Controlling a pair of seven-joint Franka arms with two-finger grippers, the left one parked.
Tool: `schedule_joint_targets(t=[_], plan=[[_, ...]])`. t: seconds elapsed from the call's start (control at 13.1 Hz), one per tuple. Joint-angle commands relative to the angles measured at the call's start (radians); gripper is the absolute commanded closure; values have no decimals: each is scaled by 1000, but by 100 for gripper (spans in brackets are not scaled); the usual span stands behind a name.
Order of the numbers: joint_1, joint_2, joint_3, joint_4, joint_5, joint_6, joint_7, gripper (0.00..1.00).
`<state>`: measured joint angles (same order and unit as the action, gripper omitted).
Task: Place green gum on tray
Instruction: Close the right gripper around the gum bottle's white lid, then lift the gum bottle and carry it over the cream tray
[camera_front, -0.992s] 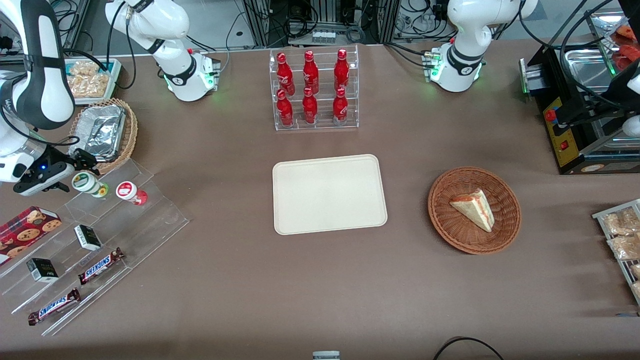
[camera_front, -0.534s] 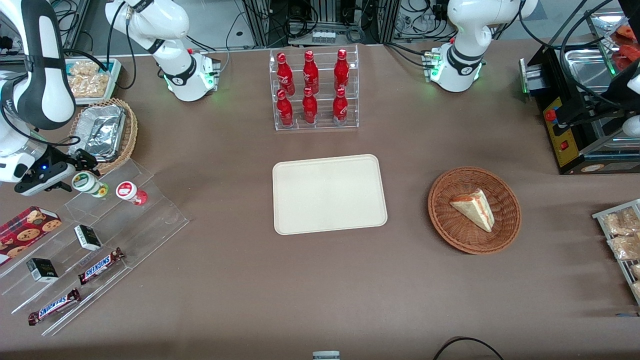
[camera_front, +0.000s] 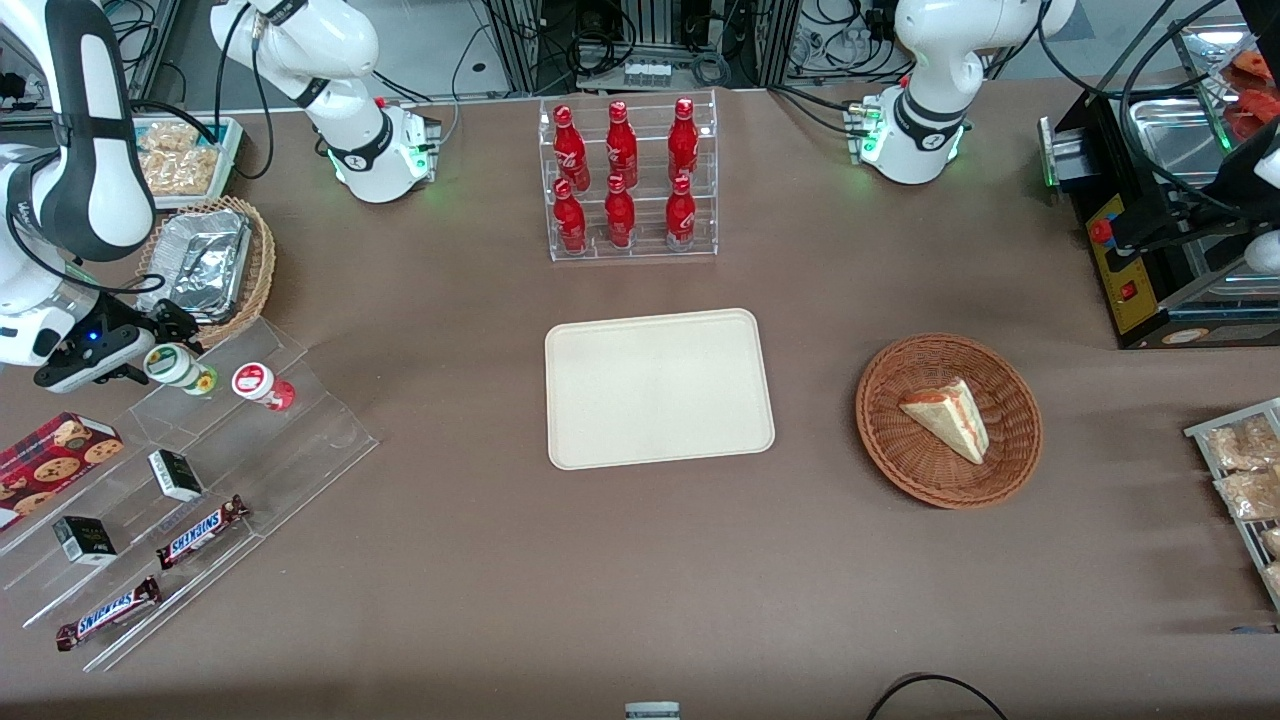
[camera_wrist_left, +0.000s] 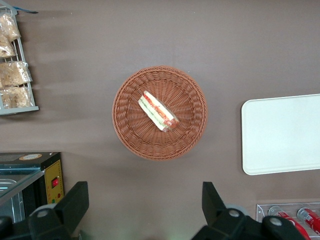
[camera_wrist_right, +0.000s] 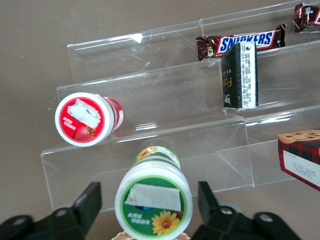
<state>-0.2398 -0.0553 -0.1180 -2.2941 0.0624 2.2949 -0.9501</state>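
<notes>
Now my tool (camera_wrist_right: 150, 210) straddles the green gum (camera_wrist_right: 152, 197), fingers apart; next I clamp, lift, cross to the tray (camera_front: 660, 388).

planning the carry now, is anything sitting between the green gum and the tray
One thing does. The tool is open around the green gum on the clear stepped rack. The red-lidded bottle stands beside it on the tray's side, so lift before crossing. From there only bare table lies up to the tray.

Glossy plastic lid on the green gum (camera_wrist_right: 152, 200); clear, shiny acrylic rack (camera_wrist_right: 160, 125); matt cream tray (camera_front: 658, 388); matt black gripper (camera_wrist_right: 150, 209) fingers.
</notes>
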Motion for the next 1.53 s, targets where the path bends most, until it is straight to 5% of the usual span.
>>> schedule_joint_targets(t=[0.0, 0.31, 0.84, 1.45], plan=[[4, -1, -2, -4, 28, 23, -32, 100], [8, -12, 7, 21, 28, -14, -30, 100], [131, -18, 9, 309, 24, -438, 120, 100], [479, 8, 116, 403, 25, -523, 885, 100]])
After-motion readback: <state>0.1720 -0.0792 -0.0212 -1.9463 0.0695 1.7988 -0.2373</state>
